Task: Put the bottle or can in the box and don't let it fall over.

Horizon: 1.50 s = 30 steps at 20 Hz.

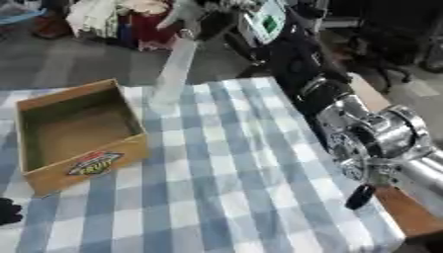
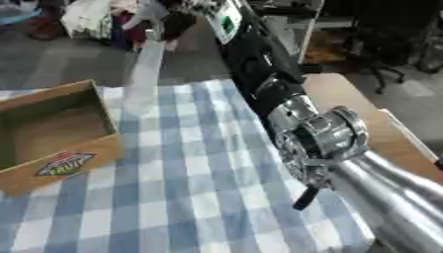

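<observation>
My right hand (image 2: 177, 22) up at the top of the clear bottle (image 1: 173, 69), beside the box (image 1: 52, 170).

My right arm (image 2: 320, 136) runs from the lower right across the table to the far edge, black above, silver at the joint; the hand is dark and blurred against the clutter behind, but it grasps the bottle; the bottle hangs tilted in the air, its base over the far edge of the blue-checked cloth (image 1: 234, 188), just beside the box's far right corner and outside it; the open cardboard box sits at the left with nothing in it; my left hand (image 1: 7, 210) shows only as a dark shape at the lower left edge, its state unclear.
</observation>
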{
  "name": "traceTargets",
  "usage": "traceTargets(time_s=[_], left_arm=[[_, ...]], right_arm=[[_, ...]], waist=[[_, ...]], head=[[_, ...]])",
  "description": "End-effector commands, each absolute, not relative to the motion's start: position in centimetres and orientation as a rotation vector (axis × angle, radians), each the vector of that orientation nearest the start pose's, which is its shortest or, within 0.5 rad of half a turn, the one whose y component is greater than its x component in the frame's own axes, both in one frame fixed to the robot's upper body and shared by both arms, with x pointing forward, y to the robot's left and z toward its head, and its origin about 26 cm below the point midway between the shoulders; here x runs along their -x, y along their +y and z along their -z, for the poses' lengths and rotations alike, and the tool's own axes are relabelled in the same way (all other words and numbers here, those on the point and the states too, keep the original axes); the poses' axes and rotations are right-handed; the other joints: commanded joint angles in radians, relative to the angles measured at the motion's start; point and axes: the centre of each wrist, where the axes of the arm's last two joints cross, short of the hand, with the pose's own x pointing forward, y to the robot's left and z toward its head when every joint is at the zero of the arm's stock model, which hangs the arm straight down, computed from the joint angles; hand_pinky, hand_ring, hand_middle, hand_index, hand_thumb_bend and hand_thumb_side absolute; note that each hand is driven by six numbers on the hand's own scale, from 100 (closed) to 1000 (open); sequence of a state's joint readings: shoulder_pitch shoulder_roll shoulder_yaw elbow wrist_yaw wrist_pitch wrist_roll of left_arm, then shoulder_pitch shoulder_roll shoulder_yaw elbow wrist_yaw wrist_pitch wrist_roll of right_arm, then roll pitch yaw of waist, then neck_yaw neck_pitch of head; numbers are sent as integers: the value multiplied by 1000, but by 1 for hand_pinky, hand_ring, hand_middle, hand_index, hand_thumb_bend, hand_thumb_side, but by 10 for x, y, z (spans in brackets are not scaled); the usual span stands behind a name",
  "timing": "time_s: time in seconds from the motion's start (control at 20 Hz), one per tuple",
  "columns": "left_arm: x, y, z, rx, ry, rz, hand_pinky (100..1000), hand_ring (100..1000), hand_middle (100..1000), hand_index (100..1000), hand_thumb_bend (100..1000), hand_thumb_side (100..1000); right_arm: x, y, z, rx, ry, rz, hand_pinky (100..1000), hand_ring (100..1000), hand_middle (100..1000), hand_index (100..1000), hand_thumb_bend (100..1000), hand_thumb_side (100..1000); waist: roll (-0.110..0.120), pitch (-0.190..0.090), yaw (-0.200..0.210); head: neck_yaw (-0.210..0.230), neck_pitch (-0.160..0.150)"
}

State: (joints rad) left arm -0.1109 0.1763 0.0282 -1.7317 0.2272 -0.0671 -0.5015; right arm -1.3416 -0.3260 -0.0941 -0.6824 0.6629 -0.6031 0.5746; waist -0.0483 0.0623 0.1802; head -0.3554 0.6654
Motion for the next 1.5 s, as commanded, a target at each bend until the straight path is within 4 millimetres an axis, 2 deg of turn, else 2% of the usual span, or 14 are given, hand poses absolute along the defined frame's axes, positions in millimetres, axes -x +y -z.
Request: traceTargets(time_s=[0.05, 0.25, 0.45, 0.5, 0.6, 0.65, 0.7, 0.75, 0.8, 0.9, 0.95, 1.05, 1.25, 1.5], left_arm=[[-303, 274, -78, 419, -1881, 495, 735, 705, 648, 891, 202, 971], [-305, 267, -80, 453, -1884, 507, 735, 705, 648, 891, 203, 969], [-308, 261, -82, 485, -1889, 517, 735, 705, 648, 892, 203, 969], [-309, 259, -83, 494, -1891, 521, 735, 705, 648, 892, 203, 966], [-311, 253, -86, 520, -1898, 534, 735, 706, 648, 892, 203, 964], [-312, 251, -87, 533, -1899, 541, 735, 706, 649, 892, 203, 965], [-312, 249, -88, 542, -1899, 547, 735, 706, 649, 892, 204, 967], [-313, 248, -88, 548, -1898, 553, 735, 706, 649, 892, 204, 968], [-313, 247, -89, 552, -1897, 556, 735, 706, 649, 892, 204, 969], [-313, 247, -89, 552, -1896, 560, 735, 706, 649, 892, 205, 970], [-313, 247, -89, 550, -1895, 560, 735, 706, 648, 892, 205, 970], [-313, 248, -89, 547, -1895, 558, 734, 706, 649, 892, 205, 971], [-313, 249, -88, 538, -1894, 554, 734, 706, 648, 892, 204, 971], [-311, 254, -85, 514, -1886, 544, 733, 706, 648, 892, 204, 973]], right_arm=[[-507, -213, -349, 400, -2121, -1846, 152, 252, 219, 277, 100, 113], [-506, -193, -342, 314, -2232, -1769, 160, 249, 217, 283, 100, 112], [-507, -174, -320, 248, -2243, -1724, 265, 313, 266, 344, 100, 132], [-508, -171, -313, 250, -2227, -1726, 380, 400, 352, 444, 100, 109], [-509, -167, -297, 287, -2179, -1751, 642, 599, 572, 753, 100, 112], [-509, -164, -287, 311, -2123, -1798, 804, 748, 721, 898, 100, 315], [-510, -161, -280, 342, -2062, -1860, 965, 904, 883, 1000, 100, 561], [-510, -158, -274, 378, -1975, -1949, 1000, 990, 963, 1000, 100, 672], [-511, -156, -271, 412, -1904, -2023, 1000, 1000, 998, 1000, 100, 700], [-511, -157, -272, 484, -1837, -2108, 1000, 1000, 1000, 1000, 100, 746], [-511, -159, -274, 511, -1845, -2107, 1000, 1000, 1000, 1000, 100, 688], [-511, -163, -276, 536, -1917, -2048, 1000, 1000, 1000, 1000, 100, 639], [-510, -171, -284, 510, -2199, -1780, 1000, 1000, 979, 1000, 100, 447], [-502, -188, -309, 496, -2490, -1435, 1000, 926, 920, 1000, 100, 221]], waist=[[7, -22, 7], [11, -20, 30], [16, -12, 52], [18, -9, 58], [21, -4, 70], [21, -1, 75], [21, 1, 78], [20, 3, 80], [19, 4, 81], [17, 6, 81], [17, 6, 80], [16, 7, 78], [16, 5, 71], [13, -3, 49]], head=[[-7, -15], [-21, -23], [-40, -24], [-45, -24], [-54, -27], [-56, -29], [-57, -29], [-57, -28], [-57, -28], [-51, -27], [-48, -26], [-44, -27], [-36, -29], [-24, -18]])
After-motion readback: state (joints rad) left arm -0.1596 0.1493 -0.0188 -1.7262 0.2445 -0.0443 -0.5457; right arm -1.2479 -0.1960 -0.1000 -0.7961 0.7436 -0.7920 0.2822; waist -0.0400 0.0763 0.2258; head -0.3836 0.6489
